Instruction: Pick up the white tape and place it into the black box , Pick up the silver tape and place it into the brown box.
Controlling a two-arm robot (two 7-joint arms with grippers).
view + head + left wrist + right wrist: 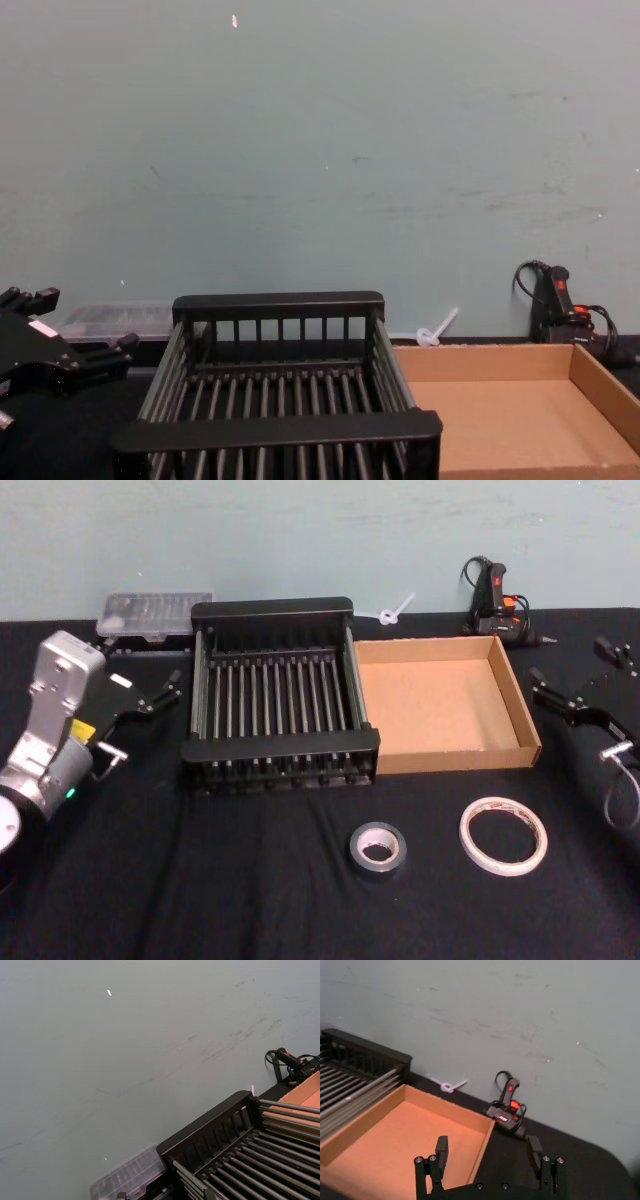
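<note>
White tape (503,835) beside silver tape (377,848) on head view's table, right hand (490,1152) open, left hand (150,692) open.

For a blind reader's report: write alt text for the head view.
On a black table, the silver tape and white tape lie side by side in front of the empty black box and empty brown box. The left pincer and right pincer flank the boxes, holding nothing.

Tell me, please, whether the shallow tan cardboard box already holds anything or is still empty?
Empty. The shallow tan cardboard box shows a bare floor, and the grey-silver tape roll lies flat on the black cloth in front of it.
</note>
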